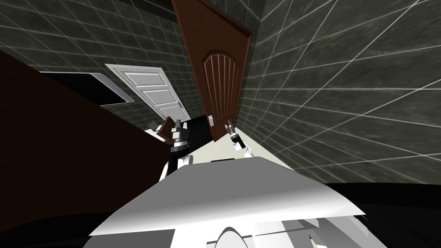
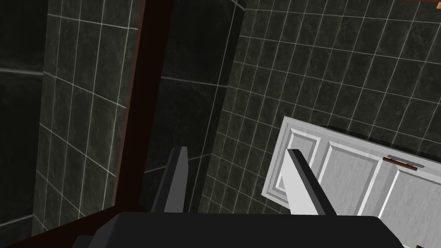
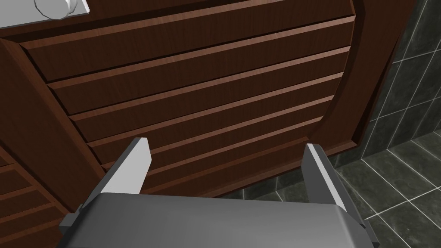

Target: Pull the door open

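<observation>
While the right end effector stands wide open with nothing between its fingers, you have no hold on the door. The fingers face the door's ribbed brown panel at close range; whether they touch it cannot be told. The handle, white on a pale plate, lies off to one side, outside the fingers' span. In the head view it sits low on the door, just beside this end effector, on the side away from the tiled wall.

Risks, as judged from here:
- If you close now, the fingers meet only flat ribs. Expect them to slide off, with no grip and no pull.
- If you advance straight ahead, the fingers press the panel and push the door the wrong way.
- If you shift toward the handle without backing off first, a fingertip may catch on a rib or strike the plate.
- The wall is near this arm, so you have little room to swing the elbow on that side.

The left end effector is only partly open and empty. It points toward a white door and sits beside a dark brown panel. Once the door swings toward you, that arm may lie in its path. Move it first.
</observation>
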